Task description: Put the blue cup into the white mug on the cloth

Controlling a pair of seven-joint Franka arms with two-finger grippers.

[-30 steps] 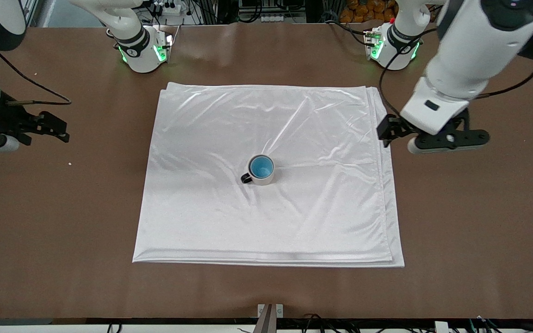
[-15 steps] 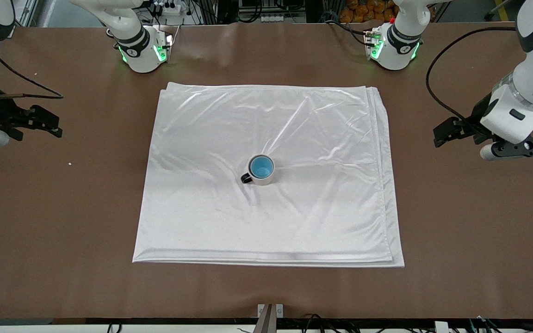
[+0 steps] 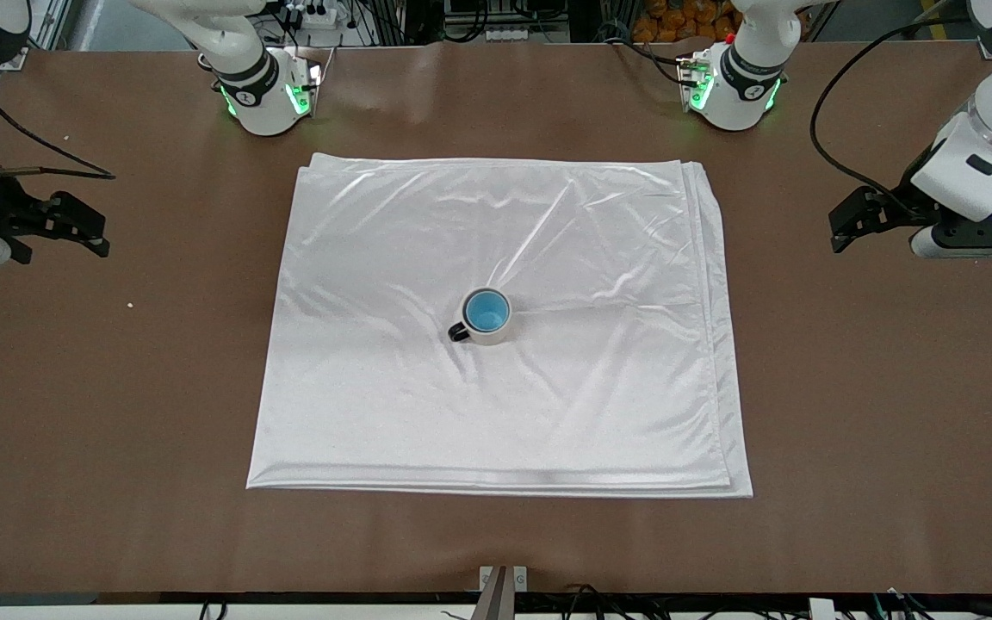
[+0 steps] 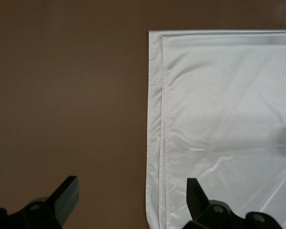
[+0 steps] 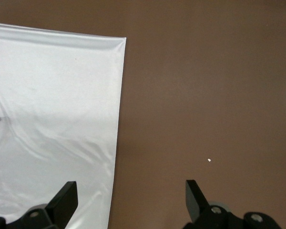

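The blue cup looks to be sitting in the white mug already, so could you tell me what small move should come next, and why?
Probably none beyond parking: the blue cup sits inside the white mug on the cloth, and the left gripper and right gripper hang open over bare table.

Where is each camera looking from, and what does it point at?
Front view: high across the table, facing both arm bases; sees the cloth, the white mug with the blue cup inside, the left gripper and right gripper.
Left wrist view: looks down at table and cloth edge; open left gripper shows.
Right wrist view: looks down likewise; open right gripper shows.
All views share the cloth.
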